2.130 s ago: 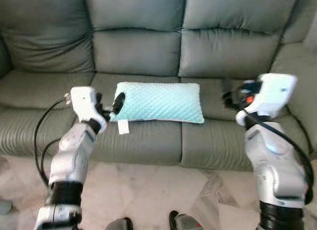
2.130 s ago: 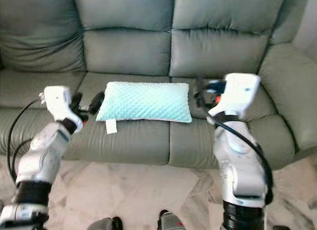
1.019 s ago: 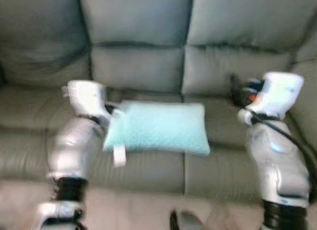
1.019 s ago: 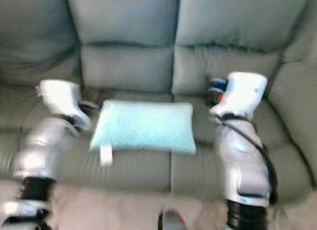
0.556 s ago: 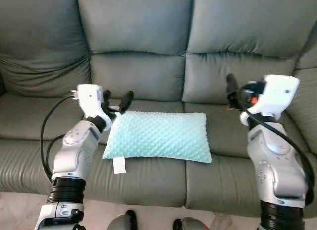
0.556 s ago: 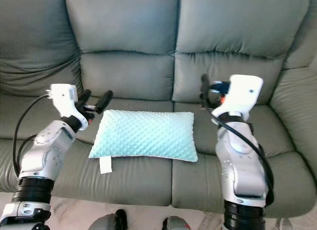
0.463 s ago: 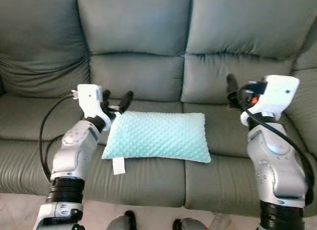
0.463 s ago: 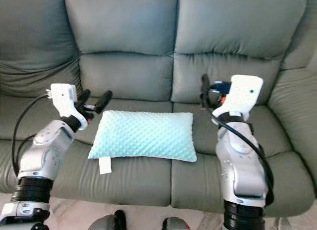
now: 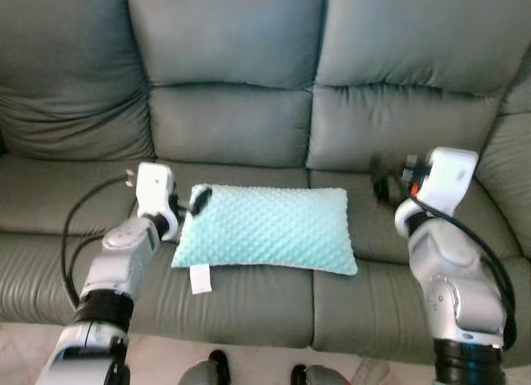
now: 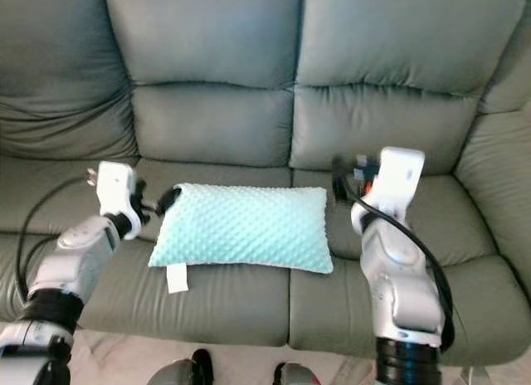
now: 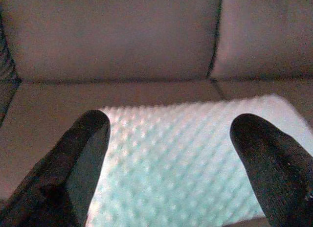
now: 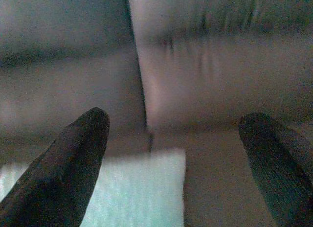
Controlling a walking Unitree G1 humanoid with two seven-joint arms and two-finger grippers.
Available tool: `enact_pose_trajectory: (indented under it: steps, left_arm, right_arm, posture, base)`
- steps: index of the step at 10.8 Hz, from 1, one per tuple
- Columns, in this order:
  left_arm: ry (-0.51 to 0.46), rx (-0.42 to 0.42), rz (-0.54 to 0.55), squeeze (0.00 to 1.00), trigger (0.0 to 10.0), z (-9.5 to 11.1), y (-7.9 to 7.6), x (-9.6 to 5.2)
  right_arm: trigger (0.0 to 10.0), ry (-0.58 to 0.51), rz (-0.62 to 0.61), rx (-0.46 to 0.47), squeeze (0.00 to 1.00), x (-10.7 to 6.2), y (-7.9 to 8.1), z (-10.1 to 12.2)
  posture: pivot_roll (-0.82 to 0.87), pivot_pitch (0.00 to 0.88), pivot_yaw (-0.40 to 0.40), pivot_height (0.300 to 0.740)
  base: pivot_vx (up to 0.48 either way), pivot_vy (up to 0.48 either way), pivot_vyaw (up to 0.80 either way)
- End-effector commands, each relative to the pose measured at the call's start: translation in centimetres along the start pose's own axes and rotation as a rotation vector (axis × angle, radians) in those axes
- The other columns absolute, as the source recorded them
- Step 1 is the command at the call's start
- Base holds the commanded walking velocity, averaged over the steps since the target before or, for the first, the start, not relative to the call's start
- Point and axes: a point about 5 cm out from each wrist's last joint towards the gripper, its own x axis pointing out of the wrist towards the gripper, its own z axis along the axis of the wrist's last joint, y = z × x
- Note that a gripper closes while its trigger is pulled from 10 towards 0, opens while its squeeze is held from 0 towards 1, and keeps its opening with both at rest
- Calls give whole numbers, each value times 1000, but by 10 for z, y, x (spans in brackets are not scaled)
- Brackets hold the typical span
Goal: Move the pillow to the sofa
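Pillow lay flat on the sofa seat, straddling the seam between two cushions. Left end effector sat at its left end, fingers spread wide, nothing held, the pillow straight ahead between them. Right end effector hung just off the pillow's right end, fingers also spread wide and empty, pillow corner below and ahead.

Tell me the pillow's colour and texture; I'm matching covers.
The pillow is pale mint-aqua with a raised dotted texture, clearest in the left eye view.
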Motion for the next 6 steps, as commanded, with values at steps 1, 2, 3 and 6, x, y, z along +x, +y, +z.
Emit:
enact_pose_trajectory:
  steps: [1,2,3,6]
  left_arm:
    - [16,32,-6,0,10000,-3,3,-1]
    - [90,51,18,0,10000,-18,2,5]
    - [116,75,13,0,10000,-25,-1,7]
    - [181,73,26,0,10000,-39,-7,10]
  right_arm:
    - [10000,55,-14,14,0,0,-6,-9]
    - [10000,134,-39,22,0,3,-23,-26]
    - [10000,156,-46,28,0,4,-29,-30]
    - [10000,221,-24,31,0,-2,-27,-47]
  posture:
    - [-199,205,43,740]
    - [-204,231,51,740]
    - [-209,243,51,740]
    - [-216,287,51,740]
  base:
    - [0,0,0]
    - [0,0,0]
    - [0,0,0]
    - [0,0,0]
